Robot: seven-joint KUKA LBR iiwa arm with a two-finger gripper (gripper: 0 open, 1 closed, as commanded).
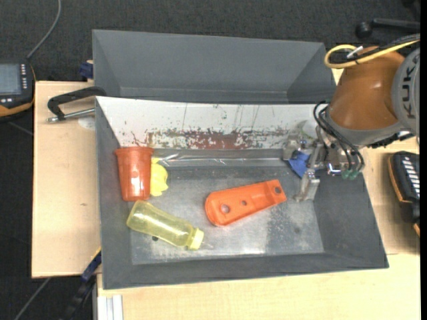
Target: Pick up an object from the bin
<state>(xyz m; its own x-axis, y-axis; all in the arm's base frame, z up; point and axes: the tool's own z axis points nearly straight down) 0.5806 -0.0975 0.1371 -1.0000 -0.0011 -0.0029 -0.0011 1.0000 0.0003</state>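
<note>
Grey metal bin [347,245]: sloped walls, flat floor, rusty red-brown speckle along the foot of the back wall. 4 loose things on the floor, spread out, no heap.

Arm [408,85] comes in over the bin's right rim near the back-right corner, w/ an orange cover [363,95] round the wrist and cables looping below it.

Orange flat piece [245,203]: the biggest thing, long and flat w/ rounded ends and small holes. It lies approx. mid-floor, slanted, w/ its wider end toward the left wall and its narrower end up toward the right wall. Touches no other loose thing.

Yellow bottle [163,225]: see-through, on its side in the front-left corner area, pale cap end pointing toward the front edge's middle. Apart from the orange flat piece.

Red cup [134,172]: see-through red-orange, against the left wall, back-left part of the floor, rim toward the back wall. Just behind the yellow bottle, close to it.

Gripper [307,191]: down inside the bin by the right wall, tip near the floor, just beside the narrower end of the orange flat piece, the nearest thing to it. Contact btw them: can't tell. Jaw state: can't tell.

Yellow lump [159,177]: small, opaque, touching the red cup's side that faces mid-floor.

Blue bit [298,162]: smallest, right beside the gripper on its back-wall side. Can't tell if it's loose or part of the robot.
</note>
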